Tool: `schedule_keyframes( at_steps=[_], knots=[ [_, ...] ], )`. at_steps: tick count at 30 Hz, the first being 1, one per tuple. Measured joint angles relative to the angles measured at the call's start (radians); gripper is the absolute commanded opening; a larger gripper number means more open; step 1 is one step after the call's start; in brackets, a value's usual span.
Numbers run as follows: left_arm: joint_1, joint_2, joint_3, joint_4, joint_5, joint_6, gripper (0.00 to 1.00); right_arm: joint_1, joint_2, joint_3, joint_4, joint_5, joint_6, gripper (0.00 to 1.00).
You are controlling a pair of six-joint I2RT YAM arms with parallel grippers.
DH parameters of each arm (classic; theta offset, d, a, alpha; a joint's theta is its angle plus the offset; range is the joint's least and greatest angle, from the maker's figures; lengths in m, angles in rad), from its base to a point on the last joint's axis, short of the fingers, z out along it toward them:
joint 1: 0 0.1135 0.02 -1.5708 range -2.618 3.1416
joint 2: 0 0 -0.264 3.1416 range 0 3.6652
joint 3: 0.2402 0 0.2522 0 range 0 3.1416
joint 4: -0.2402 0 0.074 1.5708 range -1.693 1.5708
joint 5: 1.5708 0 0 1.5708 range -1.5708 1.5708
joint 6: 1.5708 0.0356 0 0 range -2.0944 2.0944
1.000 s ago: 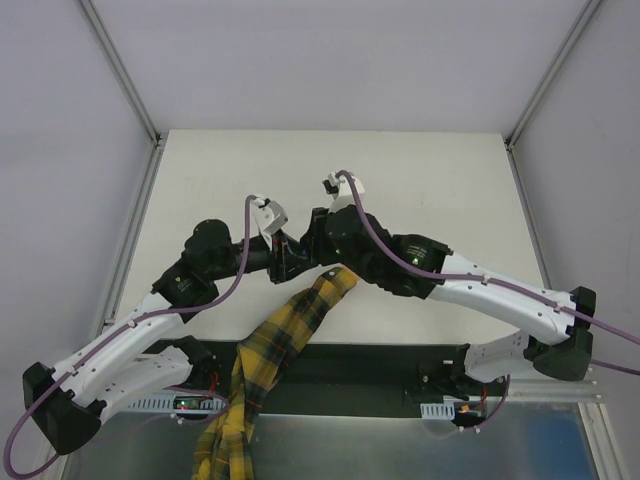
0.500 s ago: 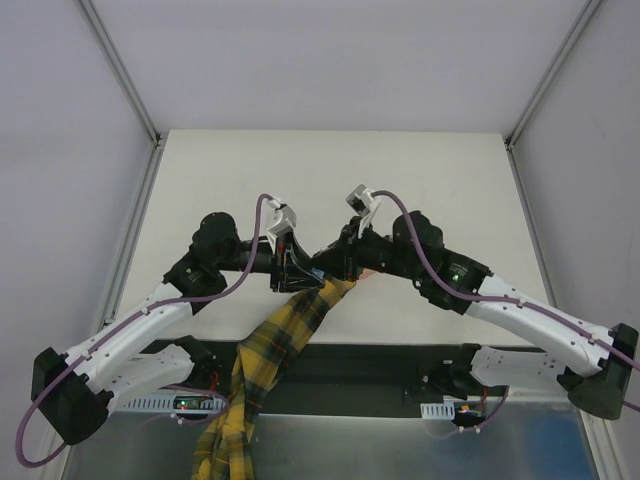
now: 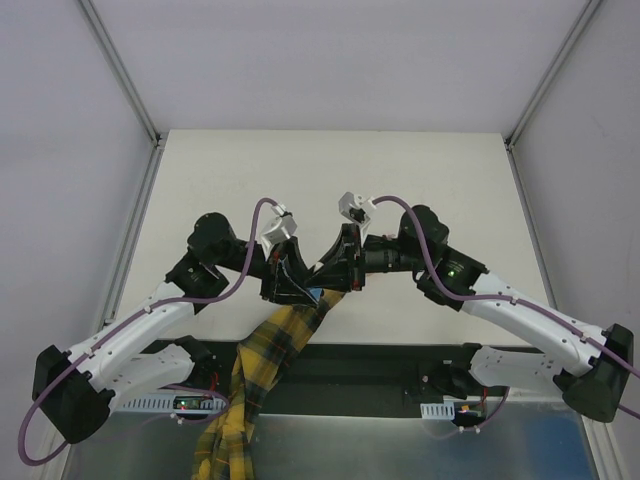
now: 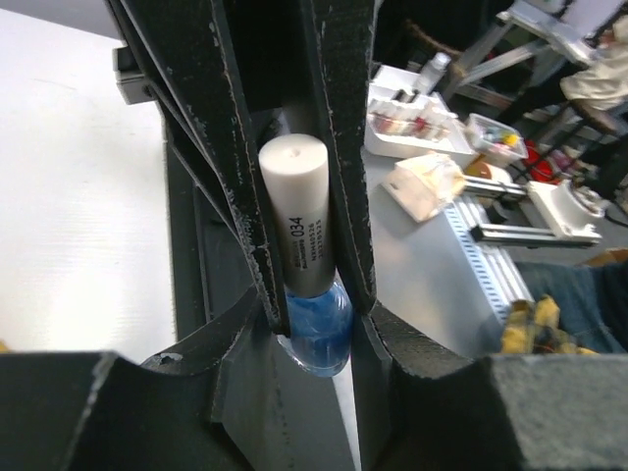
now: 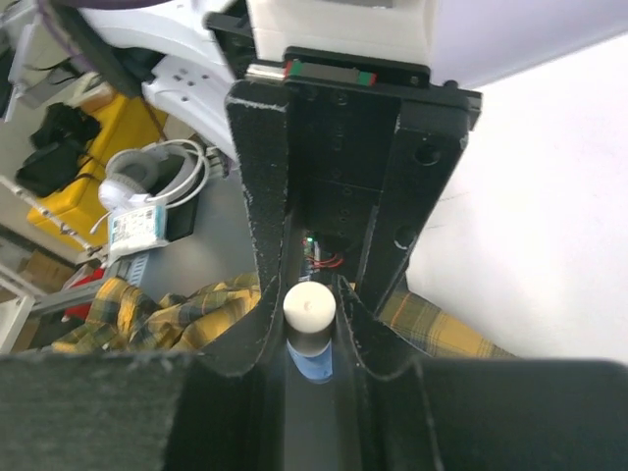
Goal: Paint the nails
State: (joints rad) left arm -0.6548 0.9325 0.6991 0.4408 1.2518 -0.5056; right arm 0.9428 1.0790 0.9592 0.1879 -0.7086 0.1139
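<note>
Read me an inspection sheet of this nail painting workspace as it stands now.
Surface: white table, no spills seen.
Job's things: polish bottle, blue, with white cap, held between both arms; nails hidden under them.
Person: arm in a yellow plaid sleeve reaches in over the near edge.
End effectors: left end effector shut on the polish bottle; right end effector opening around the cap.
Cables: purple cables loop along both arms.
Surroundings: white walls, aluminium frame.
</note>
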Motion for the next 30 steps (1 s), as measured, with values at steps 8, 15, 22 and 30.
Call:
schedule_keyframes(
  at_steps=[8,15,22,30],
  knots=[
    [0.009,-0.053,0.030,-0.234,-0.243,0.195,0.00,0.125,-0.019,0.128,-0.296,0.431,-0.010,0.64],
    [0.009,-0.092,0.034,-0.285,-0.410,0.267,0.00,0.207,-0.008,0.261,-0.534,0.821,0.055,0.68],
    [0.009,-0.095,0.034,-0.314,-0.467,0.287,0.00,0.262,0.047,0.320,-0.623,1.054,0.142,0.63],
    [0.014,-0.088,0.035,-0.327,-0.477,0.288,0.00,0.301,0.165,0.354,-0.612,1.143,0.193,0.50]
  ],
)
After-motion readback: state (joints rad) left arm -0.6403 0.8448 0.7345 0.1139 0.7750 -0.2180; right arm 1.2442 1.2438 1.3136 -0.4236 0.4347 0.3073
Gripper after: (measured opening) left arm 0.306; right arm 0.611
